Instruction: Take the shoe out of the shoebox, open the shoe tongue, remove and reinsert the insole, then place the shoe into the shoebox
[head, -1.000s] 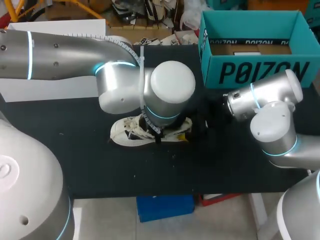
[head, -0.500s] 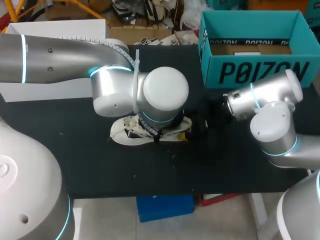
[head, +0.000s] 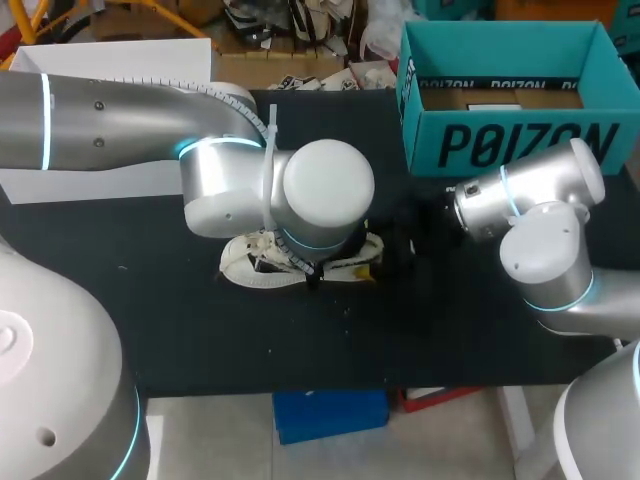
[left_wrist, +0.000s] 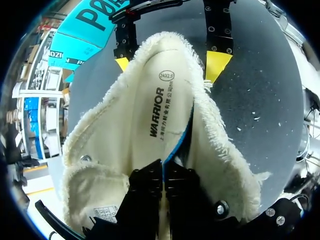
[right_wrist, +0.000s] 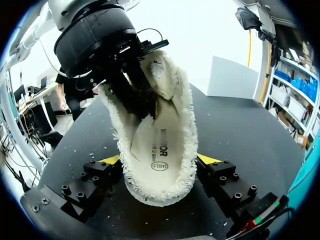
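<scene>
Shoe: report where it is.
In the head view the shoe lies centrally on the table, under the left arm, heel clamped by the right gripper.

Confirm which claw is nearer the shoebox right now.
Right. The right claw grips the heel of the shoe, the end toward the shoebox. The left claw pinches the insole inside the shoe, farther from the box.

Right end effector (right_wrist: 159, 161) clamps the shoe (right_wrist: 165, 135) heel; left end effector (right_wrist: 144, 102) sits inside.
</scene>
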